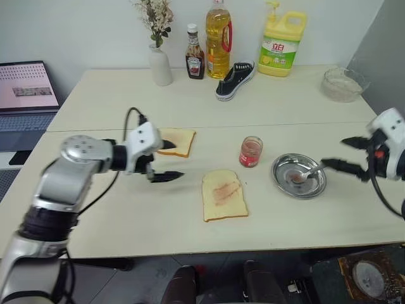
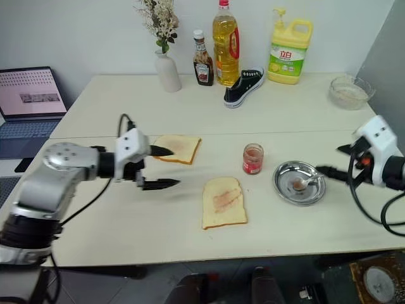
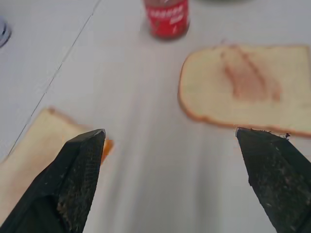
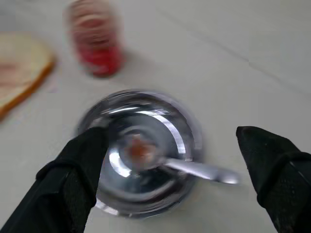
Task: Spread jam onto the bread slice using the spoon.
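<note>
The bread slice lies flat at the table's front centre with a red smear of jam on its top; it also shows in the left wrist view. Just behind it stands the small jar of jam, with no lid. The spoon rests in the round steel dish, its bowl red-stained, handle toward the right. My left gripper hovers open to the left of the bread slice, over the edge of a toasted slice. My right gripper hangs open just right of the dish, holding nothing.
Along the back of the table stand a white vase, a ketchup bottle, an oil bottle, a black sneaker, a yellow detergent jug and a glass bowl. A laptop sits at far left.
</note>
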